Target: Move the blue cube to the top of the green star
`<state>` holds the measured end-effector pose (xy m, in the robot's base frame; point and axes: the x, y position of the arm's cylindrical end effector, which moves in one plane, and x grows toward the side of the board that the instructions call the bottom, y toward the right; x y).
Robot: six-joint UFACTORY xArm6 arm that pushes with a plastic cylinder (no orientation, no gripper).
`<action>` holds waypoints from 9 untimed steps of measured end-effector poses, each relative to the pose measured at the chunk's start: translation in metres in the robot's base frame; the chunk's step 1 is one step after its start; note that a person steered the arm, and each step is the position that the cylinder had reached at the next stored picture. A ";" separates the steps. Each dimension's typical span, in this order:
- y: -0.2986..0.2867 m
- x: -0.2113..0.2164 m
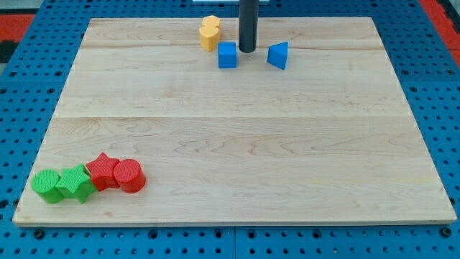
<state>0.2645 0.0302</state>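
My tip [247, 50] rests on the wooden board [244, 137] near its top edge, a plain dark rod with no fingers or jaws to open or close, so it grips nothing. It stands just to the right of the blue cube [227, 55]; whether the two touch I cannot tell. A blue triangular block [279, 55] lies a little to the right of the tip, apart from it, so the tip sits between the two blue pieces. A yellow block [210, 33], its shape hard to make out, sits just up and left of the cube, close to the top edge.

The green star [75, 183] is far away, in the bottom-left corner of the board, near the bottom edge. It stands in a tight row: a green round block [47, 185] touches it on the left, near the left edge, and a red star [104, 171] touches it on the right, with a red cylinder [129, 175] at that row's right end.

Between the top cluster and the bottom-left row lies bare wood, as does the whole right half below the blue pieces. A blue perforated table [21, 108] surrounds the board.
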 end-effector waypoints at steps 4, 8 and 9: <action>0.133 0.041; 0.092 0.027; 0.067 0.027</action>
<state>0.2912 0.0970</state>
